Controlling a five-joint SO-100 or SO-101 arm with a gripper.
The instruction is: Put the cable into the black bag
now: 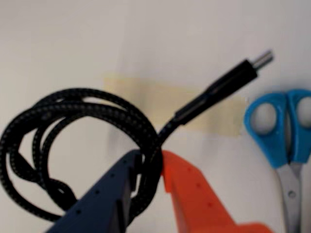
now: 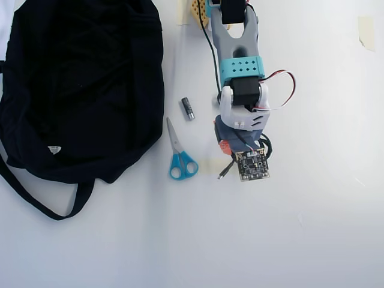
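1. Gripper (image 1: 150, 177), two-finger, one dark blue plastic finger (image 1: 104, 199) and one orange plastic finger (image 1: 199, 199). In the wrist view the two are pressed in on the strands of the coil that pass between them, pinching the cable. In the overhead view it sits under the arm's wrist camera board and is largely hidden.

2. The cable (image 1: 82, 121), thin black braided cord wound in a small loop, with a short stiff tail ending in a black sleeve and silvery plug. The loop hangs to the left of the fingers in the wrist view, the tail juts up and right. The grip takes several turns together, which likely keeps the coil from unwinding. It is lifted clear of the table. In the overhead view only the tail (image 2: 226, 171) and a bit of loop show past the arm.

3. Strip of pale yellowish tape (image 1: 160, 99), stuck flat to the white table (image 2: 312, 240) behind the cable (probably a placement marker).

4. Scissors (image 2: 178, 153), blue plastic handles, grey steel blades. They lie flat just left of the gripper in the overhead view, between it and the bag.

5. Small dark cylinder with a grey tip (image 2: 188, 108), lying near the scissor blades; its kind is unclear.

6. The black bag (image 2: 78, 84), large, soft fabric, white triangular label, long strap trailing below. It sits well apart at the overhead view's left, so the carry must pass over the scissors. No clear opening is discernible.
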